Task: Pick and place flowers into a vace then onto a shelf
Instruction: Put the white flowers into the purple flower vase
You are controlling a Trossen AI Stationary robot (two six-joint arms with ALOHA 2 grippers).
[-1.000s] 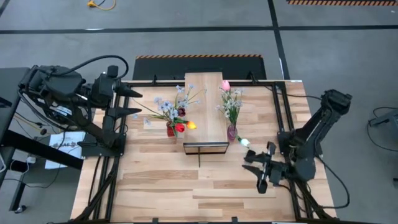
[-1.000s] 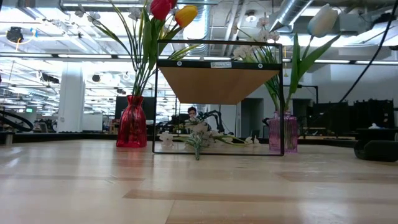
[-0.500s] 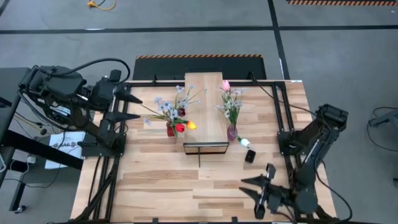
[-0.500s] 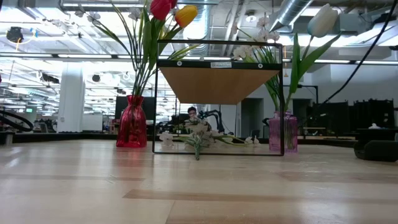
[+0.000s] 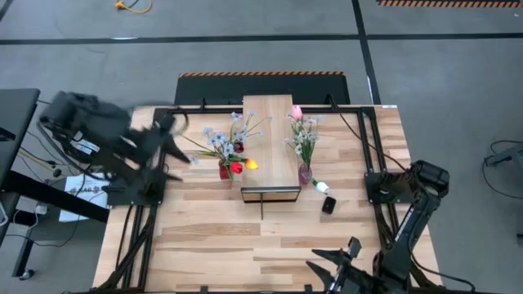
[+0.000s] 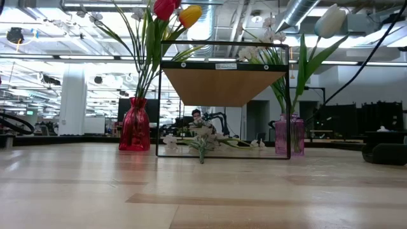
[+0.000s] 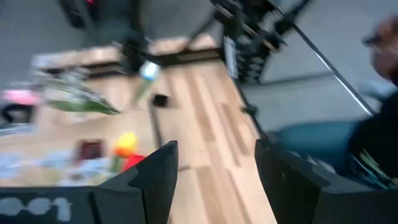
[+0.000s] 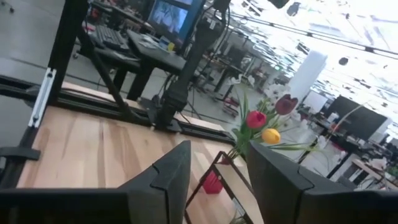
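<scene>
Right claw [image 5: 337,273] retreated to near table edge, spread, empty; red vase [image 5: 224,171] holds tulips [image 5: 243,166], pink vase [image 5: 305,174] blossoms [image 5: 304,135]

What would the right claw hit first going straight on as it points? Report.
Probably the red vase, or the black frame of the shelf beside it. Both show straight ahead of the open right claw, across bare tabletop. Depth is unclear.

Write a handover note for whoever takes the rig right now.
Left gripper: fingers open, empty, at the table's left edge. Right gripper: fingers open, empty, at the near edge.
Red glass vase of red and yellow tulips, and pink glass vase of pale blossoms, both on the tabletop beside the light-wood shelf.
Done: flowers in vases.
Left: both vases onto the shelf; white tulip lies loose by the pink vase.
</scene>
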